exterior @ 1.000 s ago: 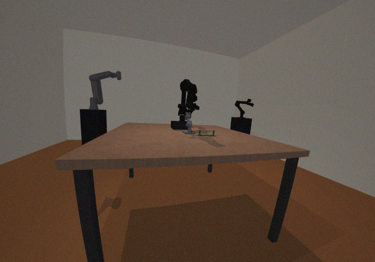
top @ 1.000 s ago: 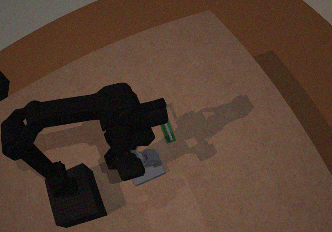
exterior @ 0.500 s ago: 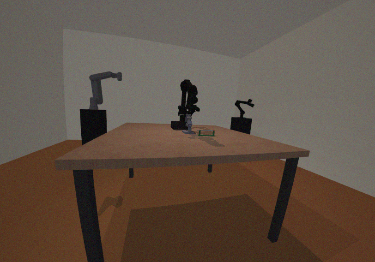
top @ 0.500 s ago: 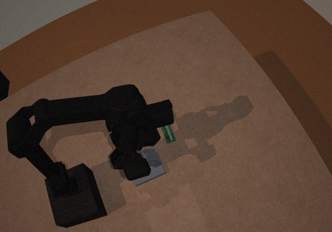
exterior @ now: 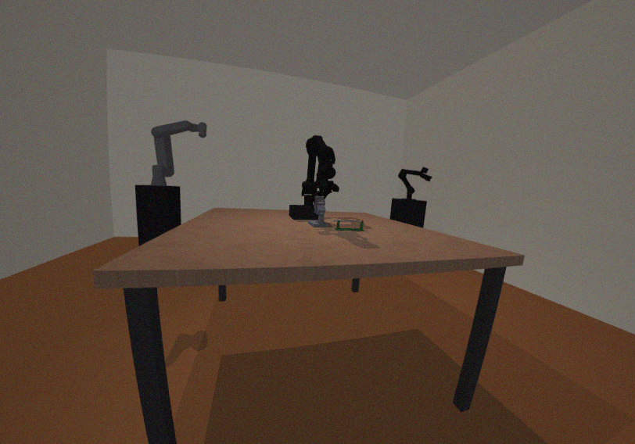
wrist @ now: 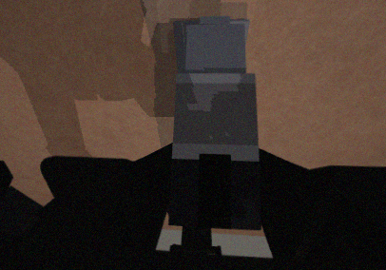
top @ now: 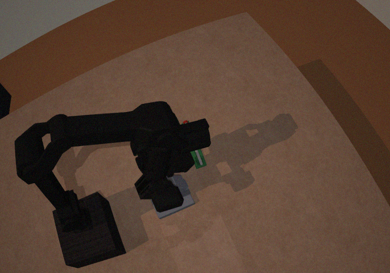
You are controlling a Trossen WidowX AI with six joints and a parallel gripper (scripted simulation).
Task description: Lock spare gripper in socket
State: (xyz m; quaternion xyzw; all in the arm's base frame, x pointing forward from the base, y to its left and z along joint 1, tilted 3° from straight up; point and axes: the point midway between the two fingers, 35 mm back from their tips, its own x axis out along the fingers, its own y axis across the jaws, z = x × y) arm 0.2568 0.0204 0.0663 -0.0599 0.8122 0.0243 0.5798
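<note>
My gripper (wrist: 210, 145) (exterior: 321, 195) is shut on the grey spare gripper (wrist: 215, 114) (exterior: 319, 202), which hangs below it in the exterior view. The arm hides the fingers in the top view. The grey-blue mount (top: 187, 201) (exterior: 317, 224) (wrist: 216, 47) stands on the table under the arm. The spare gripper is very close to the mount's socket; I cannot tell whether they touch or whether the spigot is in. The pale lock pin (top: 198, 155) (exterior: 343, 220) lies along a green rack (top: 203, 163) (exterior: 349, 229); its red end (top: 186, 121) shows beside the arm.
The green rack stands close beside the mount, partly under the arm in the top view. The arm's black base (top: 86, 238) (exterior: 299, 212) stands on the table (top: 250, 64) (exterior: 276, 251). Two other arms on black pedestals (exterior: 157, 209) (exterior: 407, 209) stand beyond the table.
</note>
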